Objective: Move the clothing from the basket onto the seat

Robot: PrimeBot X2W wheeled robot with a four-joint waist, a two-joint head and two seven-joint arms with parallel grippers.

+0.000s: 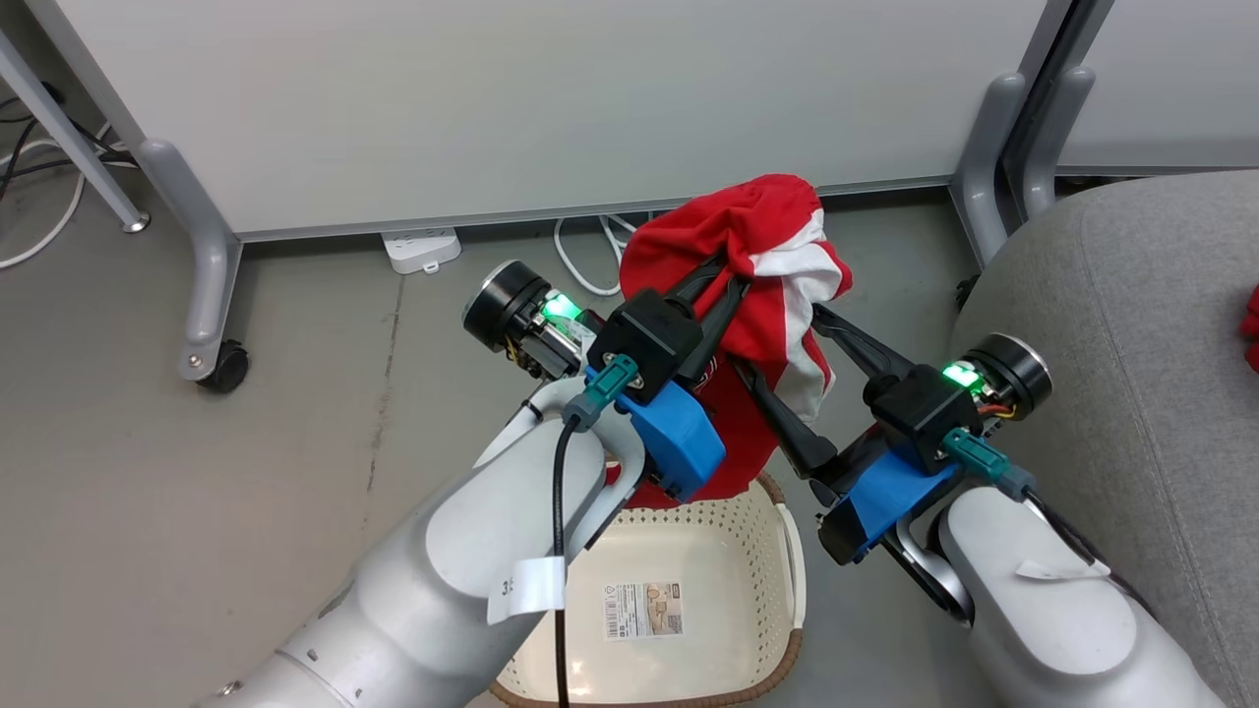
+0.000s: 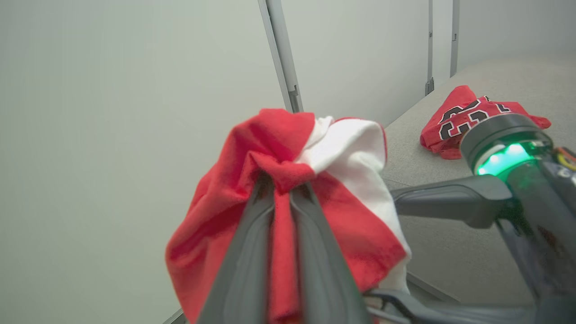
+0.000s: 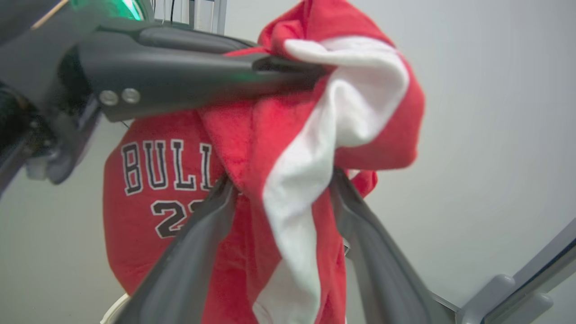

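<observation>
My left gripper [image 1: 733, 264] is shut on a red garment with white trim [image 1: 762, 246], which hangs bunched above the cream basket [image 1: 762, 590]. The left wrist view has the cloth [image 2: 270, 148] pinched between my left gripper's [image 2: 282, 184] fingers. My right gripper [image 1: 777, 339] stands open, its fingers either side of the hanging fabric. In the right wrist view the garment [image 3: 288, 148] reads "BULL" over black-and-white numerals and drapes between the right gripper's [image 3: 281, 177] spread fingers. A second red garment with "23" [image 2: 468, 119] lies on the grey seat [image 1: 1111, 324]. Only a label sticker [image 1: 644, 610] shows on the basket's floor.
White partition panels on grey legs stand behind, one castor [image 1: 221, 369] at the left. A white power strip [image 1: 421, 248] and cables lie on the grey floor under the panel. The seat [image 2: 504, 76] fills the right side, close beside the basket.
</observation>
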